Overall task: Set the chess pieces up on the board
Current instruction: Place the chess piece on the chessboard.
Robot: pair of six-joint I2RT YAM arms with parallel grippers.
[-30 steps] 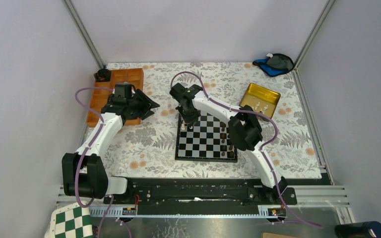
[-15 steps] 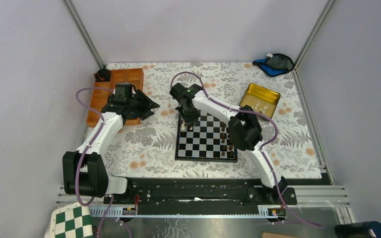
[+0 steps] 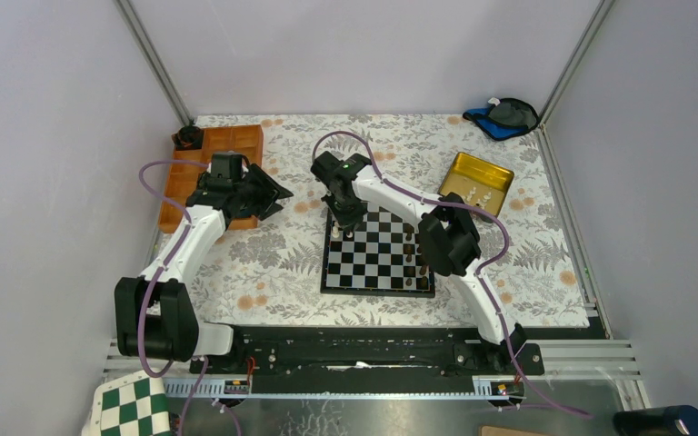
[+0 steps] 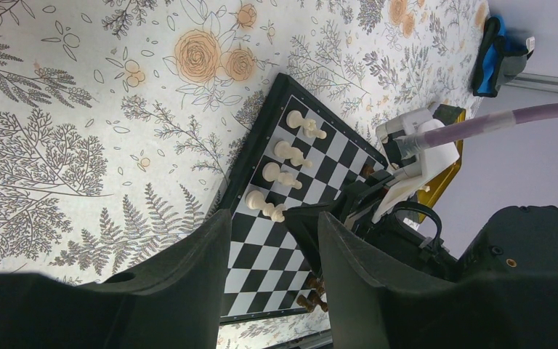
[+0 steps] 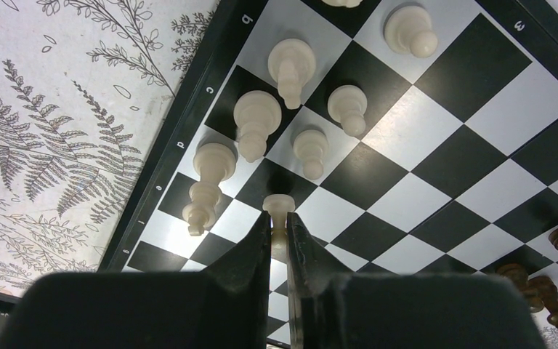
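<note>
The black-framed chessboard (image 3: 380, 254) lies mid-table. Several cream pieces stand along its far-left edge (image 5: 256, 122), also seen in the left wrist view (image 4: 282, 153). My right gripper (image 5: 279, 222) is shut on a cream pawn (image 5: 279, 206) and holds it just above a square near that corner; it shows in the top view (image 3: 347, 223). My left gripper (image 3: 277, 193) is open and empty, hovering above the floral cloth left of the board, its fingers (image 4: 189, 276) framing the board's near-left part.
Dark brown pieces stand at the board's right edge (image 3: 409, 247). A yellow tin (image 3: 476, 180) with more cream pieces sits at the back right. An orange compartment tray (image 3: 209, 168) lies at the back left, a blue-black cloth (image 3: 504, 116) in the far corner.
</note>
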